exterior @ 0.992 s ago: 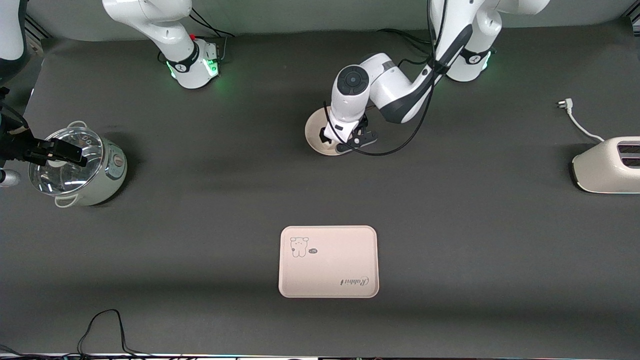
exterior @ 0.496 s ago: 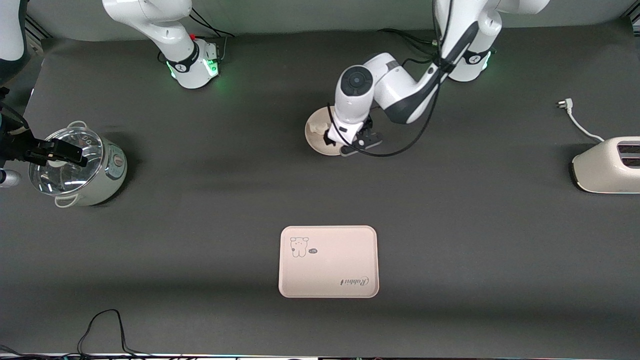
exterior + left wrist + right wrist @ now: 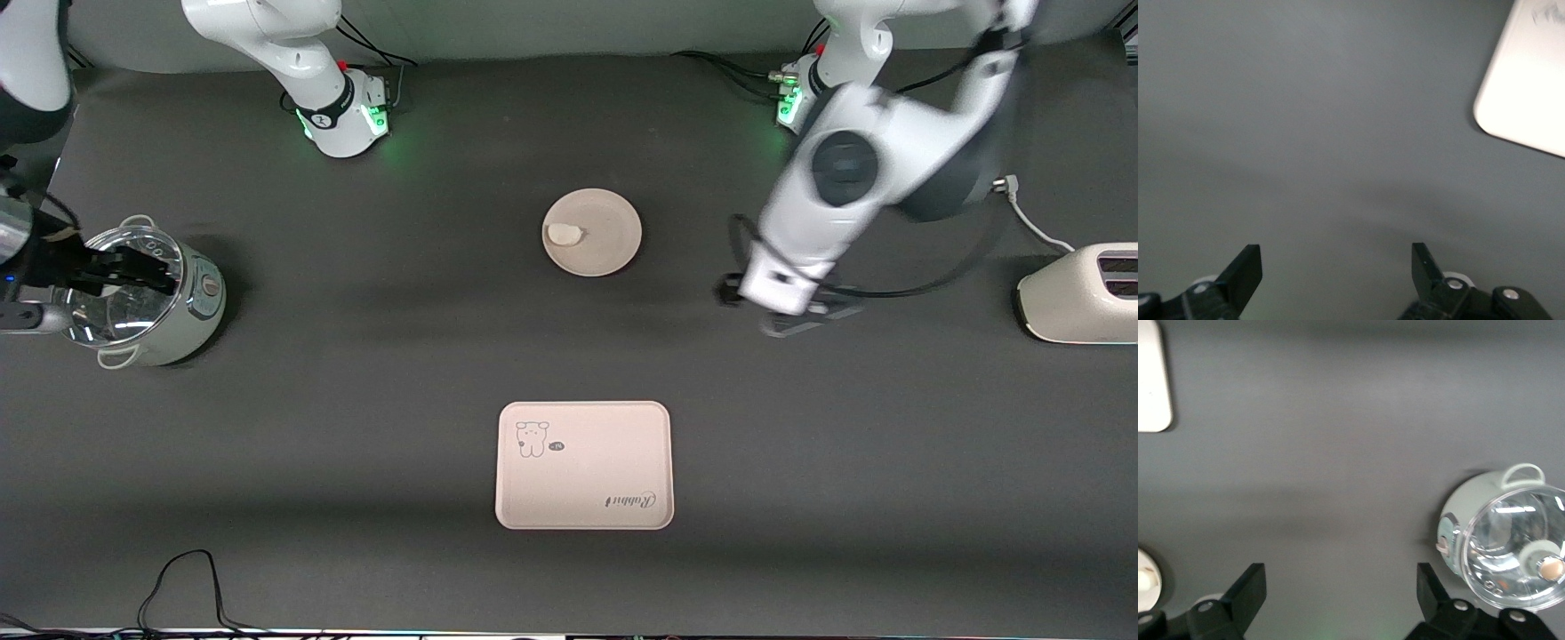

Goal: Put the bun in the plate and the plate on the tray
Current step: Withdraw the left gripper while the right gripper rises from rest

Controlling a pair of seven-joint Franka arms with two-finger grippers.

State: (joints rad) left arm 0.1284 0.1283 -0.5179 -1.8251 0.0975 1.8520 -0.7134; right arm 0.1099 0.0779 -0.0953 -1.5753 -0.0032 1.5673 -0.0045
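Note:
The bun point(image 3: 564, 234) lies in the round plate point(image 3: 605, 233), close to the rim toward the right arm's end. The plate stands on the table near the robot bases. The "Rabbit" tray point(image 3: 584, 480) lies bare, nearer the front camera. My left gripper point(image 3: 787, 313) is open and empty over bare table between the plate and the toaster; its wrist view point(image 3: 1336, 267) shows a tray corner point(image 3: 1528, 87). My right gripper point(image 3: 142, 271) is open and empty point(image 3: 1341, 587), held high at the right arm's end, overlapping the pot in the front view.
A pot with a glass lid point(image 3: 133, 298) stands at the right arm's end and shows in the right wrist view point(image 3: 1511, 547). A white toaster point(image 3: 1080, 298) with its cord point(image 3: 1031, 222) stands at the left arm's end. A cable point(image 3: 187, 587) lies by the front edge.
My left gripper has left the plate and swung toward the left arm's end of the table, leaving the bun in the plate. The right arm has barely moved.

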